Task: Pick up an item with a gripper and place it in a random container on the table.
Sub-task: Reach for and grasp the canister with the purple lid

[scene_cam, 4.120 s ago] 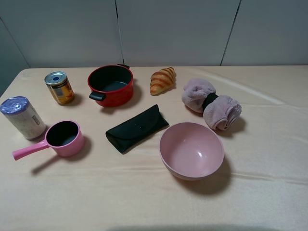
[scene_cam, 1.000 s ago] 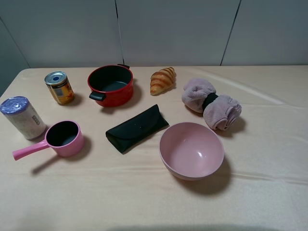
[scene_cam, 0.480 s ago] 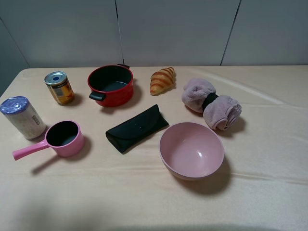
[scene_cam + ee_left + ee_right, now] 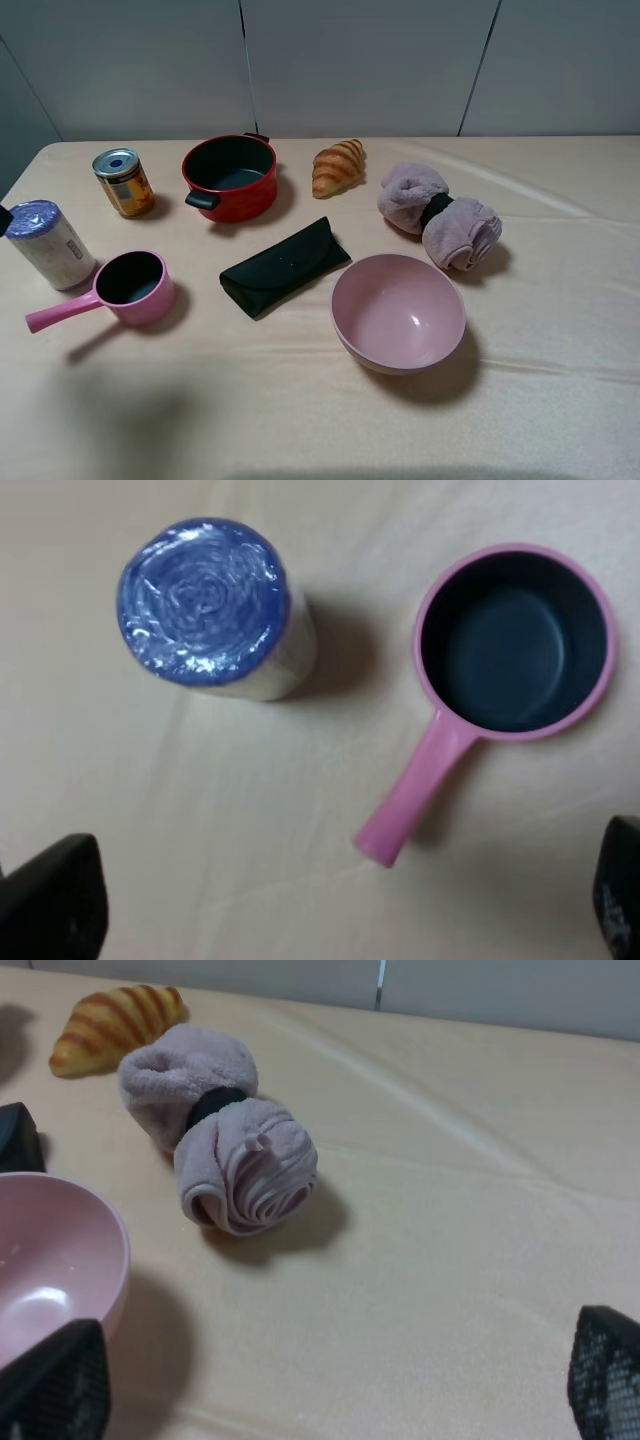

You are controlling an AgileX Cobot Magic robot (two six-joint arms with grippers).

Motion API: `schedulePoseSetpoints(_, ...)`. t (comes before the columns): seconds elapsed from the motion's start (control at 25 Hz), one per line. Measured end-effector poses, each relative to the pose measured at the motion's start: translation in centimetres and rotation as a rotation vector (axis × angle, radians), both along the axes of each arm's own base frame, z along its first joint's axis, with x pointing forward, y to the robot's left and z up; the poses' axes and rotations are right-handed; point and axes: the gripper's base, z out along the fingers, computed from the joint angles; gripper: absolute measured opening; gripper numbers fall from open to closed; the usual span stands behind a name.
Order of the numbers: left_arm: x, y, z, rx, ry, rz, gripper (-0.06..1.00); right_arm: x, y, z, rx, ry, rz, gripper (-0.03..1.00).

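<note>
lab-like test setup: beige cloth-covered table (image 4: 560, 400), plain grey panelled wall (image 4: 360, 60)

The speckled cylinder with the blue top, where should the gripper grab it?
Take the cylinder by its white sides below the wrapped top, from above: it stands upright, apart from the pink saucepan, and the open left gripper hangs above.

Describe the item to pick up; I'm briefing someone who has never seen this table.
Go to the cream table's left edge, just beyond the pink saucepan's handle. A white speckled cylinder stands there. Its shiny purple-blue wrapped top and greater height separate it from the gold-labelled can.
</note>
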Motion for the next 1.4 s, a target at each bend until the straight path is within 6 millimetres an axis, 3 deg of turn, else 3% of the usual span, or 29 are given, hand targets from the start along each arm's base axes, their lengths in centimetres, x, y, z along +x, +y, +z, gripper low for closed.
schedulePoseSetpoints(0.68,6.9,0.6,-2.4,0.037,0.11,-0.011,0.95,0.0,0.0,0.0,0.0,0.0,0.0,0.69)
schedulePoseSetpoints(1.04,10.0,0.8,-5.7,0.058,0.111,-0.025,0.95,0.0,0.0,0.0,0.0,0.0,0.0,0.69)
schedulePoseSetpoints(1.4,11.6,0.9,-8.6,0.054,0.156,-0.028,0.95,0.0,0.0,0.0,0.0,0.0,0.0,0.69)
